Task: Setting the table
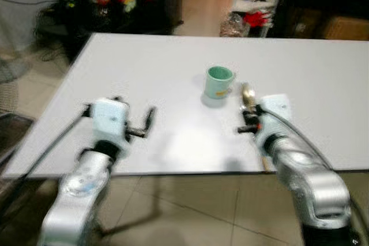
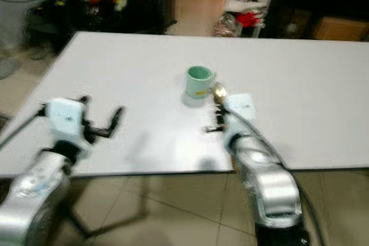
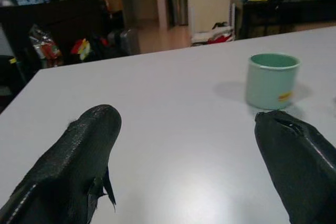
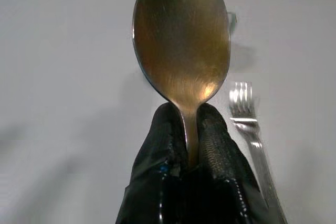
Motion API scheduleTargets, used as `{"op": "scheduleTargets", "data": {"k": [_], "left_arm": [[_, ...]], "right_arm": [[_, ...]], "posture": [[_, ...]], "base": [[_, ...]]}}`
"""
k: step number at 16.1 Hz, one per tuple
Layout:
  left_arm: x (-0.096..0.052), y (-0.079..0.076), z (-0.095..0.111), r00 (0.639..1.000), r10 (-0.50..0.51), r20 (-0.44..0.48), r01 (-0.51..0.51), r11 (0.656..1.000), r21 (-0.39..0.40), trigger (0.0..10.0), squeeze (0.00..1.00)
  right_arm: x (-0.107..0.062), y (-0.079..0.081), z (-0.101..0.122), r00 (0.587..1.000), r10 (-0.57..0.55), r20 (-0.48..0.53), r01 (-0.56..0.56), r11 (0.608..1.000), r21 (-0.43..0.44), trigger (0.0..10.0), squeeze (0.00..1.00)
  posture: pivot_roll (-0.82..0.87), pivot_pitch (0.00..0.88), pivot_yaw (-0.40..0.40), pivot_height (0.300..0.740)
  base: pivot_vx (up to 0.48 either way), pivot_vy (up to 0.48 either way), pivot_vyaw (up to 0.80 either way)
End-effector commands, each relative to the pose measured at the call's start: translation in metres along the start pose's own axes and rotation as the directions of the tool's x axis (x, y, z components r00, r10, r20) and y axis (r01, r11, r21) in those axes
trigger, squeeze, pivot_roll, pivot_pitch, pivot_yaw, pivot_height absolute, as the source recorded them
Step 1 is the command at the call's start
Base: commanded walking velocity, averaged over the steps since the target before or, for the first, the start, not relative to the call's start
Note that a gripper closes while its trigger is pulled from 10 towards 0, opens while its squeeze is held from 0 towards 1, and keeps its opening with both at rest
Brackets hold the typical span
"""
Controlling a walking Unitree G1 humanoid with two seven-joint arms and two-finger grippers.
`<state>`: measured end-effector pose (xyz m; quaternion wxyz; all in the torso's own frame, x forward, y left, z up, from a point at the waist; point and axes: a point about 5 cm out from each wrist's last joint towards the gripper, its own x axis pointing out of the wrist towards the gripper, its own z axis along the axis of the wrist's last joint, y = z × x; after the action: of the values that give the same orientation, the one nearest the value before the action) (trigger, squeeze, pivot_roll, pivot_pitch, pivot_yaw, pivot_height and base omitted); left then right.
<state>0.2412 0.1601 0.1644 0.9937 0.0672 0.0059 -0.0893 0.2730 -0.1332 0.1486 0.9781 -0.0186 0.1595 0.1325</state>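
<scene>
A: The spoon [image 4: 182, 40] is up off the table, its neck pinched tight between the two black fingers of the right gripper [image 4: 191, 129], bowl pointing forward, above the white table [image 1: 144, 67] just to the right of the green mug [image 1: 219, 80].

B: And there's a fork [image 4: 247, 114] lying flat on the tabletop, just beside the spoon from the wrist camera's angle. The spoon looks to be heading for a spot next to it.

A: Over on the other side, the left gripper [image 3: 189, 150] hangs above the near left part of the table with its fingers spread wide, nothing between them. The mug sits ahead of it, well apart.

B: So what can go wrong from here?

A: The grip, I'd say. The fingers [image 4: 215, 129] hold only the narrow neck, so the heavy bowl could pivot or slide out if the arm jolts.

B: The mug worries me as well. The bowl of the spoon is near it in the head views, so a sideways swing could knock it.

A: And a low descent could land the spoon on the fork's tines and shove the fork askew. The head views are blurred too, so the gap is hard to judge.
</scene>
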Motion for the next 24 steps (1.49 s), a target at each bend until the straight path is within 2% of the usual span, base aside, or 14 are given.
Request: {"op": "scheduleTargets", "data": {"k": [1, 2, 4, 7, 11, 14, 15, 16, 17, 19, 23, 24], "left_arm": [[0.002, -0.007, 0.001, 1.000, -0.027, 0.011, 0.027, 0.999, -0.016, 10.0, 0.00], [0.002, -0.007, 0.001, 1.000, -0.027, 0.011, 0.027, 0.999, -0.016, 10.0, 0.00], [0.002, -0.008, 0.000, 1.000, -0.029, 0.011, 0.029, 0.999, -0.017, 10.0, 0.00], [0.002, -0.008, 0.000, 0.999, -0.030, 0.011, 0.030, 0.999, -0.013, 10.0, 0.00], [-0.001, -0.009, 0.000, 0.998, -0.057, 0.016, 0.057, 0.998, -0.012, 10.0, 0.00], [-0.004, -0.017, 0.000, 0.985, -0.170, -0.005, 0.170, 0.985, 0.025, 10.0, 0.00], [-0.006, -0.025, 0.001, 0.961, -0.276, -0.001, 0.276, 0.961, 0.026, 10.0, 0.00], [-0.007, -0.027, 0.001, 0.954, -0.298, -0.005, 0.298, 0.954, 0.025, 10.0, 0.00], [-0.009, -0.030, -0.002, 0.928, -0.369, -0.041, 0.371, 0.928, 0.043, 10.0, 0.00], [-0.008, -0.030, -0.001, 0.923, -0.382, -0.044, 0.384, 0.923, 0.041, 10.0, 0.00], [-0.010, -0.025, -0.001, 0.903, -0.424, -0.068, 0.428, 0.902, 0.064, 10.0, 0.00], [-0.010, -0.024, -0.001, 0.901, -0.428, -0.073, 0.432, 0.899, 0.066, 10.0, 0.00]], "right_arm": [[-0.006, -0.015, 0.003, 0.999, -0.052, 0.001, 0.052, 0.998, -0.030, 10.0, 0.00], [-0.007, -0.017, 0.003, 0.998, -0.060, -0.002, 0.060, 0.997, -0.039, 10.0, 0.00], [-0.007, -0.032, 0.005, 0.995, -0.099, -0.015, 0.098, 0.993, -0.070, 10.0, 0.00], [-0.007, -0.043, 0.004, 0.994, -0.098, -0.051, 0.091, 0.988, -0.121, 10.0, 0.00], [-0.005, -0.062, 0.003, 0.984, -0.147, -0.101, 0.133, 0.981, -0.139, 10.0, 0.00], [-0.003, -0.068, -0.008, 0.971, -0.139, -0.195, 0.111, 0.982, -0.150, 10.0, 0.00], [0.004, -0.076, -0.019, 0.953, -0.164, -0.255, 0.125, 0.979, -0.162, 10.0, 0.00], [0.006, -0.078, -0.021, 0.949, -0.170, -0.266, 0.128, 0.977, -0.168, 10.0, 0.00], [0.015, -0.081, -0.023, 0.941, -0.166, -0.295, 0.116, 0.977, -0.178, 10.0, 0.00], [0.021, -0.082, -0.024, 0.938, -0.162, -0.306, 0.107, 0.976, -0.187, 10.0, 0.00], [0.040, -0.083, -0.040, 0.911, -0.157, -0.381, 0.065, 0.968, -0.241, 10.0, 0.00], [0.043, -0.083, -0.042, 0.913, -0.150, -0.379, 0.065, 0.971, -0.230, 10.0, 0.00]], "posture": [[-0.11, 0.000, -0.030, 0.740], [-0.11, 0.000, -0.030, 0.740], [-0.12, 0.000, -0.030, 0.740], [-0.12, 0.000, -0.030, 0.740], [-0.11, 0.000, -0.034, 0.740], [-0.11, 0.000, -0.025, 0.740], [-0.12, 0.000, -0.018, 0.740], [-0.12, 0.000, -0.018, 0.740], [-0.11, 0.000, -0.012, 0.740], [-0.11, 0.000, -0.011, 0.740], [-0.09, 0.000, -0.014, 0.740], [-0.09, 0.000, -0.014, 0.740]], "base": [[0.292, 0.000, 0.00], [0.292, 0.000, 0.00], [0.292, 0.000, 0.00], [0.294, 0.000, 0.00], [0.213, 0.000, 0.00], [0.000, 0.000, 0.00], [0.000, 0.000, 0.00], [0.000, 0.000, 0.00], [0.000, 0.000, 0.00], [0.000, 0.000, 0.00], [0.000, 0.000, 0.00], [0.000, 0.000, 0.00]]}}
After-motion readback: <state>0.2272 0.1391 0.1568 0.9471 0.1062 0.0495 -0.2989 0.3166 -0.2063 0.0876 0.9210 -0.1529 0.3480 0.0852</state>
